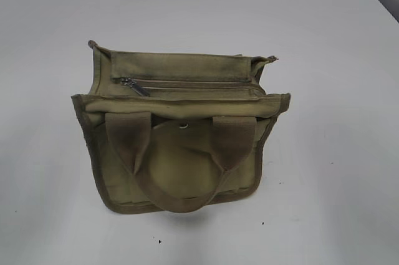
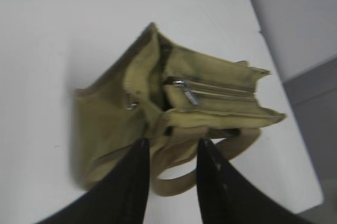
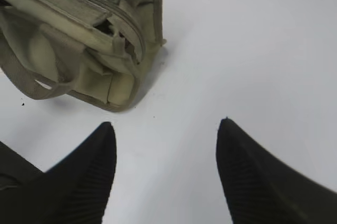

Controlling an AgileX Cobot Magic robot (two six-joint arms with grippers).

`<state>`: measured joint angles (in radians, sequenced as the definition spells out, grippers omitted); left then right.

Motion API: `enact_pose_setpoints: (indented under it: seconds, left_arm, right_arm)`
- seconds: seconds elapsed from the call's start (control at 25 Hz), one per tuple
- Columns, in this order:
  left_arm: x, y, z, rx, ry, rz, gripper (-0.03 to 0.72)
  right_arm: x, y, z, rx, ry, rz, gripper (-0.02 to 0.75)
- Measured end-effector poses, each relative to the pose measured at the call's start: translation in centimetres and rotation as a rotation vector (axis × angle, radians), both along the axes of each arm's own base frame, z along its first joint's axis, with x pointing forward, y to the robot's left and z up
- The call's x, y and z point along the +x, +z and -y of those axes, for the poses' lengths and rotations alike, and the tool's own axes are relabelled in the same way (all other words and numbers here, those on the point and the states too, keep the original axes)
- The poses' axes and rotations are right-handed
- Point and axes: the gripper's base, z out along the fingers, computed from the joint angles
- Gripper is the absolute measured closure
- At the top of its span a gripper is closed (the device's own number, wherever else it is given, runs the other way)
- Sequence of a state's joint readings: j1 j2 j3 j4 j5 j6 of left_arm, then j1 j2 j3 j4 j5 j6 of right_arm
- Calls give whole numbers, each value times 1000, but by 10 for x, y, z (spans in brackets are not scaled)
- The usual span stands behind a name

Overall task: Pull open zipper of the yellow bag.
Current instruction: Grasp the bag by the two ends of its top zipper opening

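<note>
Your left gripper (image 2: 172, 145) hangs parted, holding nothing, above the yellow bag (image 1: 181, 131); your right gripper (image 3: 166, 129) gapes empty beside it, the zipper (image 1: 187, 82) closed on top.

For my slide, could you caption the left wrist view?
Open left gripper above the yellow bag, zipper closed.
</note>
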<state>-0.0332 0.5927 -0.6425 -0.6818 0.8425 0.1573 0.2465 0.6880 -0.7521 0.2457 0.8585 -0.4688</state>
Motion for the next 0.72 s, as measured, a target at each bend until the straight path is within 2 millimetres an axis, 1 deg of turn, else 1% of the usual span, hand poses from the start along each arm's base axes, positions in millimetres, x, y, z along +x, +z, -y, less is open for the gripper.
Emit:
enact_pose_setpoints:
  seconds: [0.04, 0.12, 0.16, 0.2, 0.28, 0.36, 0.44, 0.52, 0.72]
  left_arm:
    - [9, 4, 5, -46, -40, -11, 442]
    - [31, 6, 12, -112, -97, -43, 442]
    - [47, 4, 16, -153, -118, -82, 442]
    - [59, 2, 17, -165, -130, -105, 440]
    - [80, -5, 20, -182, -139, -167, 429]
    - [96, -13, 23, -190, -165, -233, 412]
    - [112, -23, 29, -188, -198, -299, 393]
    - [125, -28, 39, -185, -238, -344, 376]
    - [152, -39, 58, -172, -297, -406, 367]
  right_arm:
    - [9, 5, -5, -19, 34, 2, 270]
    - [33, 7, -18, -60, 99, -28, 270]
    - [43, 8, -24, -85, 140, -29, 270]
    - [52, 9, -31, -104, 176, -36, 270]
    - [67, 9, -45, -139, 245, -34, 270]
    - [81, 8, -62, -164, 310, -18, 270]
    - [93, 6, -78, -180, 359, 0, 270]
    - [103, 2, -93, -191, 399, 15, 270]
    - [119, -8, -124, -201, 466, 23, 270]
